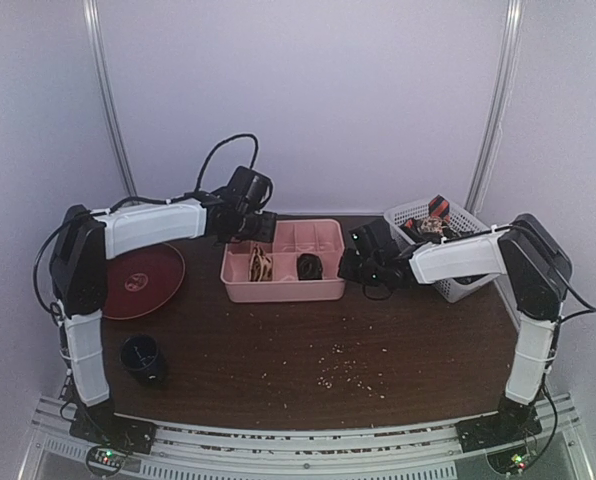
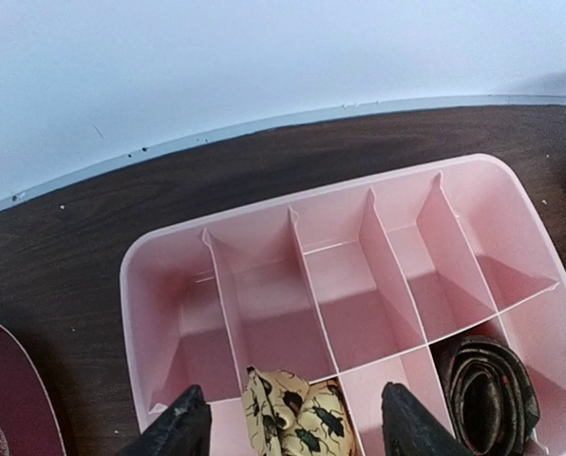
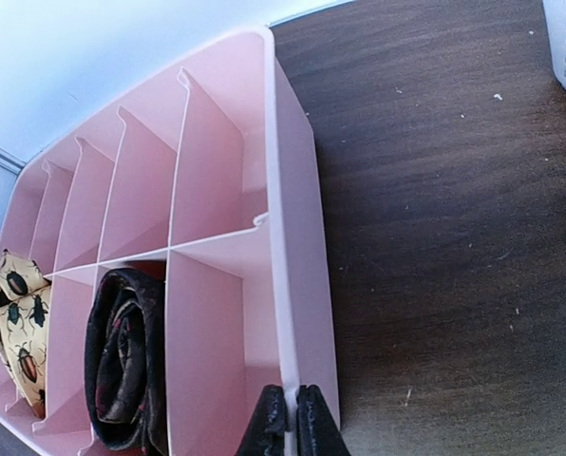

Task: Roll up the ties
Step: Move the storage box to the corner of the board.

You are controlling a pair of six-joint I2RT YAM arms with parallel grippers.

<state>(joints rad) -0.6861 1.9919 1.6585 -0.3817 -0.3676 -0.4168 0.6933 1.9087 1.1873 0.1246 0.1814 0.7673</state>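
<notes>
Looking down from the top cam, the pink tray [image 1: 283, 292] sits mid-surface [image 1: 308, 340] on dark wood grain that's sprinkled with pale crumbs [image 1: 343, 375], with plain white walls [image 1: 308, 100] all round. The tan tie [image 3: 17, 328], printed with little beetles, is bunched in a slot of the tray's near row. The dark tie [image 3: 122, 361] is coiled up in the same row with one slot between them. More ties [image 1: 433, 215], red and black, are piled in the white basket [image 1: 403, 213] off to the right.

The left end effector [image 2: 292, 408] hangs over the tan tie with its fingers spread wide and nothing in them. The right end effector [image 3: 290, 418] is pinched on the tray's right-hand wall.

A maroon plate [image 1: 143, 280] and a dark cup [image 1: 141, 357] are on the left. The plate has some print on it, but it's too small to read.
</notes>
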